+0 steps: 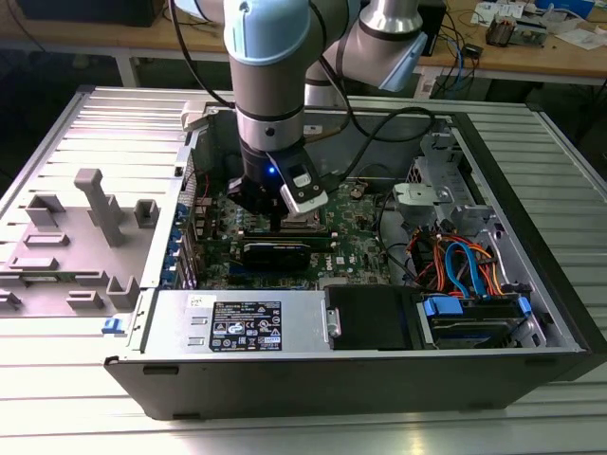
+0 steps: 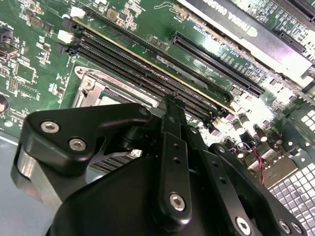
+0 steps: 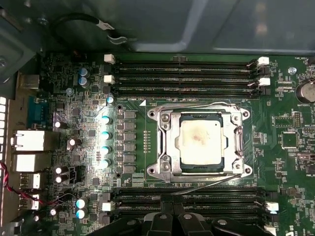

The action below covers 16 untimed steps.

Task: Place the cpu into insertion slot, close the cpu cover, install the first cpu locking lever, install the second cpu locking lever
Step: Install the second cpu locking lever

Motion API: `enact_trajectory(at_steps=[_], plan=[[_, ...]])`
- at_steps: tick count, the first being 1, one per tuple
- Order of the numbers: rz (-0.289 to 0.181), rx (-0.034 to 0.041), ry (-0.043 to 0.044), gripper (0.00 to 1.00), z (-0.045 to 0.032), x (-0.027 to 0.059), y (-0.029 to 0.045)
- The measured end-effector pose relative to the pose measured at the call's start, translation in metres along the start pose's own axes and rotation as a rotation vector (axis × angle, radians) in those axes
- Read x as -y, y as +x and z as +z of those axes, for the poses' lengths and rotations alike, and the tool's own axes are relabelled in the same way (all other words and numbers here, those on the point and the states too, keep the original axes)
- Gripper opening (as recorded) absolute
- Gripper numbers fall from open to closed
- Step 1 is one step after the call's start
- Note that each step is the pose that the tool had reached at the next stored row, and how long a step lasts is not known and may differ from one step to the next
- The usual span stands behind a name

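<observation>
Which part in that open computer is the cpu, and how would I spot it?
Find the green motherboard in the open case. Between its rows of long black slots sits a silver metal frame. The cpu is the dull, stained square inside it, the only flat plain metal face there.

The space directly above the cpu [image 3: 199, 142] and the closed cpu cover [image 3: 167, 142] is lying open. Rows of memory slots [image 3: 184, 73] are flanking the socket on two sides. In the exterior view, a black graphics card [image 1: 277, 253] is standing close beside the gripper [image 1: 277, 220], narrowing access there.
</observation>
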<state>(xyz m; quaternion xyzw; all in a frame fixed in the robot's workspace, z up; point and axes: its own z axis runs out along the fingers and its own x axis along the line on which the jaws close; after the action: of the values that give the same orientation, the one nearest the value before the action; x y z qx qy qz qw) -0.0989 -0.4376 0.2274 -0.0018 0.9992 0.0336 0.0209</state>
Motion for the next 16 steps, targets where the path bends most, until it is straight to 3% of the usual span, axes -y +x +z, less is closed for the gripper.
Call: enact_trajectory(at_steps=[2, 16], plan=[[0.000, 0.0000, -0.0050, 0.11, 0.0008, 0.0002, 0.0005], [0.000, -0.0001, -0.0063, 0.11, 0.0008, 0.0003, 0.0007]])
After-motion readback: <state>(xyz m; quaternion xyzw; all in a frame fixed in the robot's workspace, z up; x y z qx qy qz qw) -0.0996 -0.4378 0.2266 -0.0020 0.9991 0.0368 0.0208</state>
